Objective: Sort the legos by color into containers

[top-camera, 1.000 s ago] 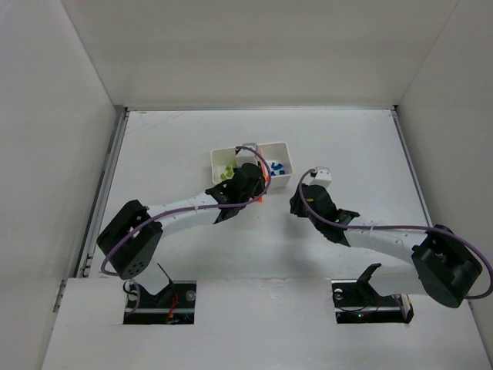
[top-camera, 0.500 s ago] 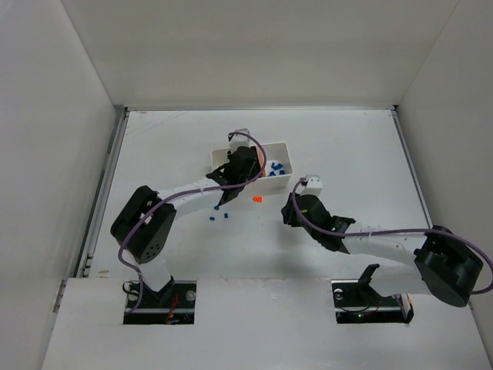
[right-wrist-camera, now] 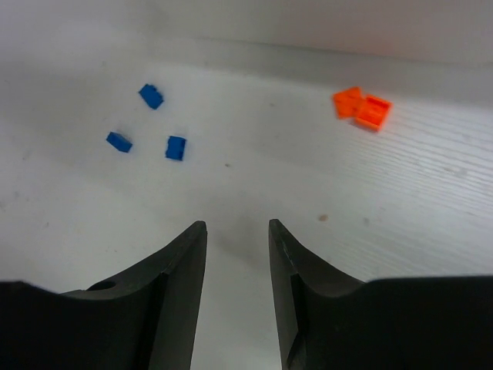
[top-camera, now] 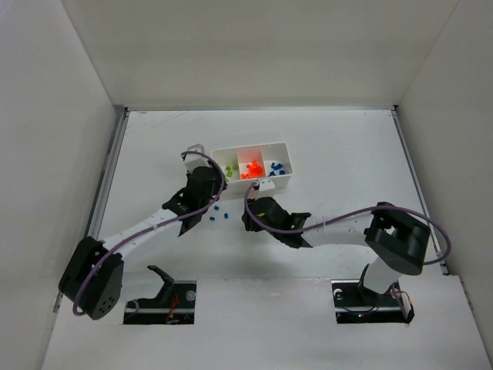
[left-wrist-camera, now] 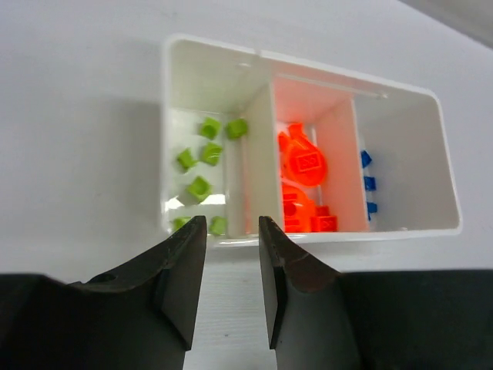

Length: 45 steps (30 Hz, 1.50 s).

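Legos (left-wrist-camera: 199, 186) sit sorted in the white tray (left-wrist-camera: 212, 73): lime green ones in the left compartment, orange ones (left-wrist-camera: 304, 162) in the middle, and a few blue ones (left-wrist-camera: 368, 183) against the left wall of the right compartment. In the left wrist view the tray lies at 12 o'clock from the left gripper (left-wrist-camera: 231, 223), its near wall just past the fingertips. The jaws stand a narrow gap apart with nothing between them.

More pieces lie loose on the table. In the right wrist view, three loose blue bricks (right-wrist-camera: 176, 147) lie close together at 11 o'clock from the right gripper (right-wrist-camera: 236, 227). A pair of loose orange bricks (right-wrist-camera: 362, 106) touch each other at 1 o'clock. Both groups are clear of the fingers, which are also slightly parted and empty.

The table (top-camera: 347, 146) is plain white and matte, closed in by white walls (top-camera: 246, 46) at the back and sides. From above, the tray sits near the middle of the table, towards the back.

The left arm reaches from its base at 7 o'clock diagonally towards 1 o'clock. Its gripper (top-camera: 206, 185) is just beside the tray's left end. The right arm folds at its shoulder and runs low towards 9 o'clock, ending with its gripper (top-camera: 253, 214) just in front of the tray.
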Each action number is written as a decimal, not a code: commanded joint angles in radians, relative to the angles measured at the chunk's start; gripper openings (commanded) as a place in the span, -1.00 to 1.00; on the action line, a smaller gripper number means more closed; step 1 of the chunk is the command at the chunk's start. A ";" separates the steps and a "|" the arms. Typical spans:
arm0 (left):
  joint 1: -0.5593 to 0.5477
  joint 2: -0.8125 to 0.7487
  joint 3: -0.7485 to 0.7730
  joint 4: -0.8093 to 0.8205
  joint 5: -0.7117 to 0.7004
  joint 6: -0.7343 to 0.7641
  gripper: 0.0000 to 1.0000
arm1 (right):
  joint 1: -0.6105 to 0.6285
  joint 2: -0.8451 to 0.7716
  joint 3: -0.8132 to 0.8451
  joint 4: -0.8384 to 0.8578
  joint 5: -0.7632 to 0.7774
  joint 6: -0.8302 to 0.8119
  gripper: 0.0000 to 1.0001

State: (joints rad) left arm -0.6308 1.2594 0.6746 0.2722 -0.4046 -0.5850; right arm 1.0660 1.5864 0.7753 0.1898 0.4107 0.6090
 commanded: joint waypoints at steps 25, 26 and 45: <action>0.104 -0.411 -0.399 -0.205 -0.030 -0.197 -0.42 | 0.051 0.439 0.412 -0.078 0.053 -0.117 -0.50; 0.098 -0.414 -0.397 -0.205 -0.034 -0.194 -0.42 | 0.054 0.435 0.412 -0.081 0.057 -0.123 -0.55; -0.151 -0.131 -0.212 -0.055 -0.092 -0.154 -0.43 | -0.246 -0.124 0.177 -0.038 0.021 -0.184 -0.66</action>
State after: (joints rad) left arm -0.7368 1.0798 0.3920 0.1390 -0.4557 -0.7525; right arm 0.9165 1.4788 0.9737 0.1181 0.4622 0.4599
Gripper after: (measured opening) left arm 0.289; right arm 0.184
